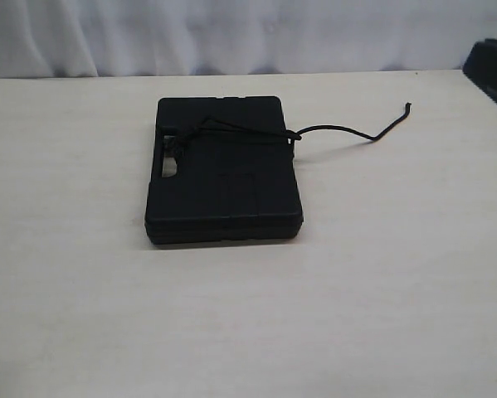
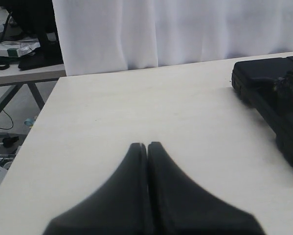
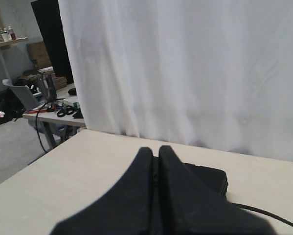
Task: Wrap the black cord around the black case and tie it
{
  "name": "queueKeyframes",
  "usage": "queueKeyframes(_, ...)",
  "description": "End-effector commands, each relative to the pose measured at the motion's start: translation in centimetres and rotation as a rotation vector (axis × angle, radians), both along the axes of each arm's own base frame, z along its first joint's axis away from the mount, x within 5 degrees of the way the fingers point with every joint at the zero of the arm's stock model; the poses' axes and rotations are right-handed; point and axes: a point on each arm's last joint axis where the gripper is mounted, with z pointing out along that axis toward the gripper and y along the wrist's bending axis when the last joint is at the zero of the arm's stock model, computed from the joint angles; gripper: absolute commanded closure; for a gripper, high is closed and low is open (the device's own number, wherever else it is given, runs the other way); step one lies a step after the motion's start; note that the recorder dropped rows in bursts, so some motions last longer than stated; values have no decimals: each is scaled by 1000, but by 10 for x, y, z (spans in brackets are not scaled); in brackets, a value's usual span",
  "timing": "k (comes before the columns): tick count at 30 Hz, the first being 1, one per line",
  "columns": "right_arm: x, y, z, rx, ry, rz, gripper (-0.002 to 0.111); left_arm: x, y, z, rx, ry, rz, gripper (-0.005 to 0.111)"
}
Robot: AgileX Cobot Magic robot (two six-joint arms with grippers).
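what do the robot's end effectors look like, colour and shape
Both look alike. The left end effector has two matte black fingers, wide at the base and curving in to narrow rounded tips. The right end effector has the same shape and colour. No markings or cables show on either.

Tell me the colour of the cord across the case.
Black, like the black case. The black cord shows best in the exterior view.

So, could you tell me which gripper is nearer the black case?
Left, it seems. The right gripper, shut, has the black case well beyond its tips; the left gripper, also shut, sees it off to one side but closer.
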Motion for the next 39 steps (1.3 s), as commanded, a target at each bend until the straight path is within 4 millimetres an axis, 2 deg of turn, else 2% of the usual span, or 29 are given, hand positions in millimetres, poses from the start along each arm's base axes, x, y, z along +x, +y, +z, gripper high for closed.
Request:
queueKeyframes(1, -22, -7, -3, 60, -112, -53, 104, 0, 0, -1, 0, -4, -8, 107)
queueKeyframes(5, -36, -12, 0, 130, -329, -86, 104, 0, 0, -1, 0, -4, -8, 107)
queueKeyframes(8, -46, -14, -4, 128, -527, -95, 104, 0, 0, -1, 0, -4, -8, 107)
queueKeyframes(10, -50, -14, -7, 99, -597, -100, 104, 0, 0, -1, 0, -4, -8, 107)
queueKeyframes(13, -53, -16, -17, 93, -607, -126, 104, 0, 0, -1, 2, -4, -8, 107)
queueKeyframes(17, -58, -27, -29, 169, -600, -228, 104, 0, 0, -1, 4, -4, -8, 107)
queueKeyframes(23, -72, -39, -39, 209, -653, -333, 104, 0, 0, -1, 4, -4, -8, 107)
queueKeyframes(30, -83, -40, -57, 145, -709, -363, 104, 0, 0, -1, 4, -4, -8, 107)
queueKeyframes(32, -87, -41, -56, 142, -736, -367, 104, 0, 0, -1, 4, -4, -8, 107)
queueKeyframes(39, -92, -43, -67, 63, -657, -401, 104, 0, 0, -1, 4, -4, -8, 107)
